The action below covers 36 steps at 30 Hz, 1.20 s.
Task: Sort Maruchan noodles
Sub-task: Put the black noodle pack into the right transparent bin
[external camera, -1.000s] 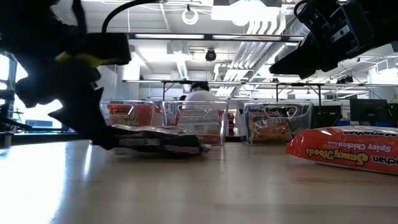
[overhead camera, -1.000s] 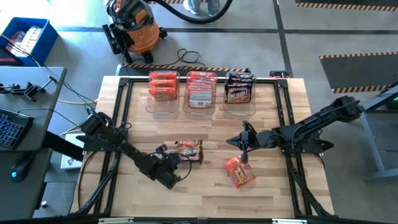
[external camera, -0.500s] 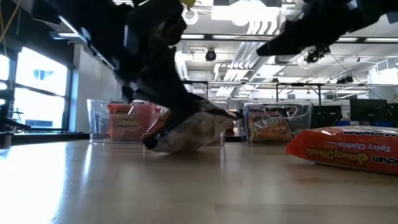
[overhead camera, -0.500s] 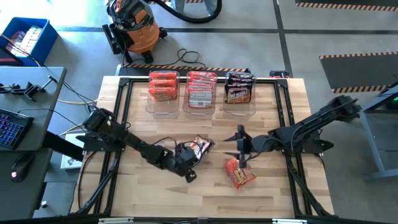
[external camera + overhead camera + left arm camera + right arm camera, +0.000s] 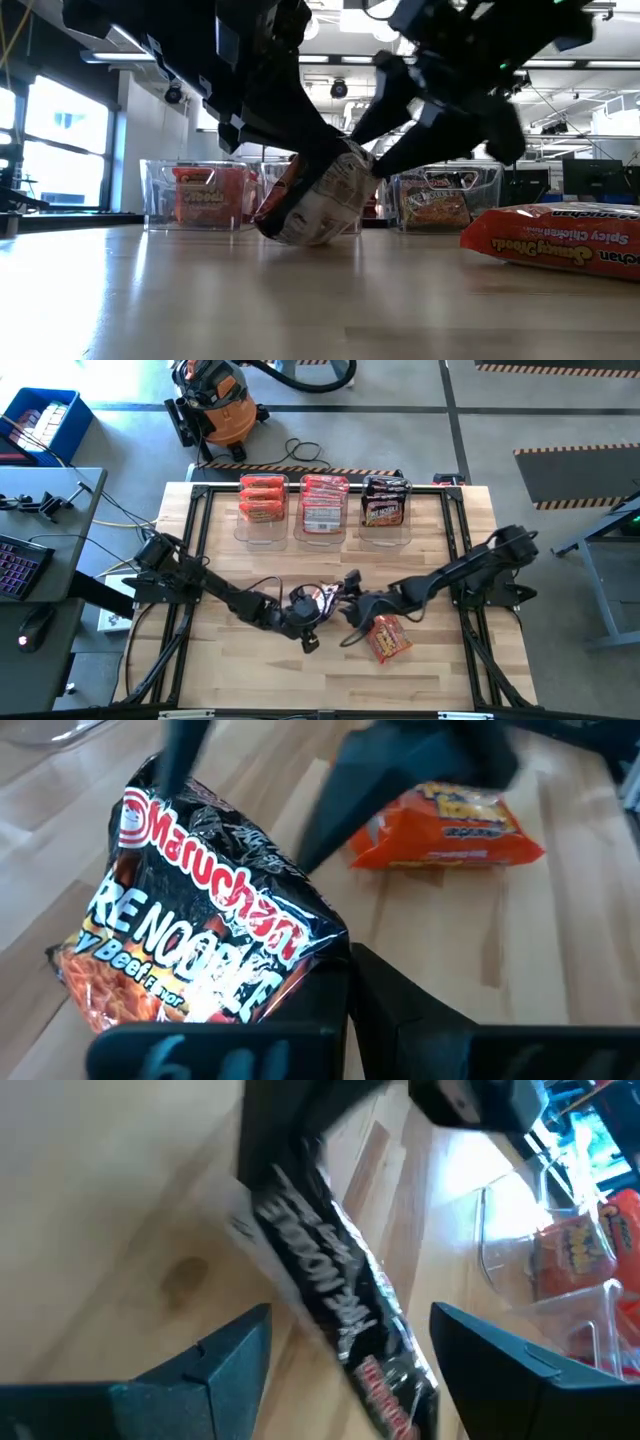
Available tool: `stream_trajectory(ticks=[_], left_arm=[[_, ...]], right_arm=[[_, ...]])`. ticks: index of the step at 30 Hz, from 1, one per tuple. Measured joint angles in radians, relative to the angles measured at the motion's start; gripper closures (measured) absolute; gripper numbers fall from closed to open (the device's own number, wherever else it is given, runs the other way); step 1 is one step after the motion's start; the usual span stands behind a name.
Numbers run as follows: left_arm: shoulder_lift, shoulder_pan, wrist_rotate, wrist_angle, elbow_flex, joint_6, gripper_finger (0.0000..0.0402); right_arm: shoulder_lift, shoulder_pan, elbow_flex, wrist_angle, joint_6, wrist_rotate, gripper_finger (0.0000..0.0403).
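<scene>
Handover at mid-table. The left gripper (image 5: 303, 622) is clamped on one edge of the black Maruchan Fire Noodle packet (image 5: 312, 600), tipping it up off the wooden table (image 5: 440, 670), apparently to offer its free edge. The right gripper (image 5: 350, 603) straddles that edge with jaws spread wide, not yet closed. An orange Spicy Chicken packet (image 5: 386, 637) lies flat just beside it, unsorted. Three clear bins (image 5: 323, 528) along the far edge hold packets grouped by colour; the rightmost holds dark ones, the likely destination.
</scene>
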Motion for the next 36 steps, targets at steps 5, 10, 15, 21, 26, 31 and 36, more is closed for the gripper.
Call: stream_trajectory(ticks=[5,10,15,21,26,31,36], left_arm=[[-0.001,-0.006,-0.002,0.005,0.000,0.012,0.0401],[-0.001,-0.006,-0.003,0.010,0.000,0.018,0.0401],[-0.001,-0.005,-0.004,0.063,0.000,0.051,0.0401],[-0.006,-0.004,-0.006,0.064,0.000,0.052,0.0401],[-0.013,-0.008,-0.026,0.056,0.000,0.050,0.0398],[-0.113,-0.034,-0.063,-0.045,0.000,0.060,0.0367],[-0.273,-0.124,-0.233,-0.211,0.000,0.113,0.0332]], right_arm=[[0.047,-0.067,0.024,-0.001,-0.019,-0.115,0.0148],[0.066,-0.100,0.028,0.015,-0.018,-0.261,0.0148],[0.095,-0.114,0.028,0.060,-0.003,-0.294,0.0152],[0.103,-0.125,0.028,0.076,0.039,-0.295,0.0190],[0.100,-0.125,0.028,0.075,0.041,-0.321,0.0234],[0.092,-0.113,0.028,0.069,0.041,-0.325,0.0271],[0.042,-0.103,0.028,0.029,0.049,-0.330,0.0294]])
